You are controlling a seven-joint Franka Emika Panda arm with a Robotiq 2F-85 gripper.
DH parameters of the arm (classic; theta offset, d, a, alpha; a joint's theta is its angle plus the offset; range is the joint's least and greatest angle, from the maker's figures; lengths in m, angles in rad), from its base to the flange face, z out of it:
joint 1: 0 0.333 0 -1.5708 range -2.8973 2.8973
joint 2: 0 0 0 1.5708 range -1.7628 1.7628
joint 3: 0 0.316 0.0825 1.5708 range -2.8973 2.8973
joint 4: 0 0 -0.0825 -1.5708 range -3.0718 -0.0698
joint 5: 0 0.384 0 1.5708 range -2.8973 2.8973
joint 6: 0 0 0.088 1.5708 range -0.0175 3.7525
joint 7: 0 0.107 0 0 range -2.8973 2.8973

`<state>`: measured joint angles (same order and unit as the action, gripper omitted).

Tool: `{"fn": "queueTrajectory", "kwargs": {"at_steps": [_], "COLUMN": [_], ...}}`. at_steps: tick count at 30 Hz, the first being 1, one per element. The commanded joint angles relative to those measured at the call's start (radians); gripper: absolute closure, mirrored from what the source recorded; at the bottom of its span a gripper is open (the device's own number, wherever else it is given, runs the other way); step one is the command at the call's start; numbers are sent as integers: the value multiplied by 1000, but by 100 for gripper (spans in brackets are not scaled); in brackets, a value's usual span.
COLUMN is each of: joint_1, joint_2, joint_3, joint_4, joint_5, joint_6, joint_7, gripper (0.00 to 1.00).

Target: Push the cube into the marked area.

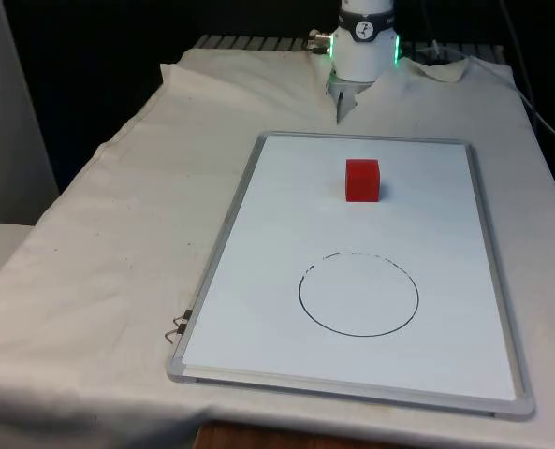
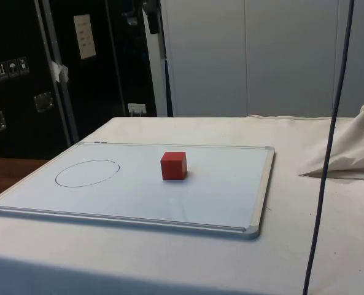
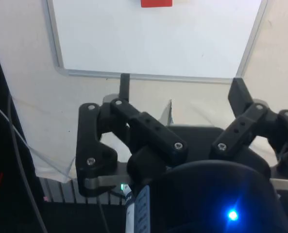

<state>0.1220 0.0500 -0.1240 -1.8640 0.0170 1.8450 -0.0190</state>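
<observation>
A red cube (image 1: 362,180) sits on a white board (image 1: 258,281) with a grey rim, in the half nearer the robot. A black circle (image 1: 358,293) is drawn on the board's other half, a little apart from the cube. The side view shows the cube (image 2: 174,165) to the right of the circle (image 2: 87,173). In the wrist view my gripper (image 3: 181,88) is open with nothing between its black fingers (image 3: 125,83). It hangs over the white cloth just off the board's (image 3: 158,43) short edge, with the cube (image 3: 156,3) farther on.
A white cloth (image 1: 109,234) covers the table around the board. A small metal clip (image 1: 176,327) lies at the board's corner on the front view's left. A dark cable (image 2: 328,153) hangs down in the side view beside a raised cloth fold (image 2: 353,150).
</observation>
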Motion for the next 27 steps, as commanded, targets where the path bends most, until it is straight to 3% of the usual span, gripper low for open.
{"fn": "queueTrajectory", "kwargs": {"at_steps": [1, 6, 7, 14, 16, 17, 20, 21, 22, 24, 27], "joint_1": [0, 0, 0, 0, 0, 0, -1, -1, 0, -1, -1], "joint_2": [-6, -1, -8, -9, -9, -9, -23, -28, -10, -47, -67], "joint_3": [-1, -1, -1, -2, -2, -2, -4, -4, -4, -7, -8], "joint_4": [-5, -1, -7, -9, -9, -9, -40, -53, -24, -95, -144], "joint_5": [-1, 0, -1, -1, -1, -1, -3, -3, -1, -5, -7], "joint_6": [2, 0, 2, 2, 2, 2, 26, 35, 6, 66, 103], "joint_7": [0, 0, 0, 0, 0, 0, -2, -2, 0, -3, -4], "gripper": [5, 30, 30, 72, 77, 86, 100, 100, 100, 100, 100]}}
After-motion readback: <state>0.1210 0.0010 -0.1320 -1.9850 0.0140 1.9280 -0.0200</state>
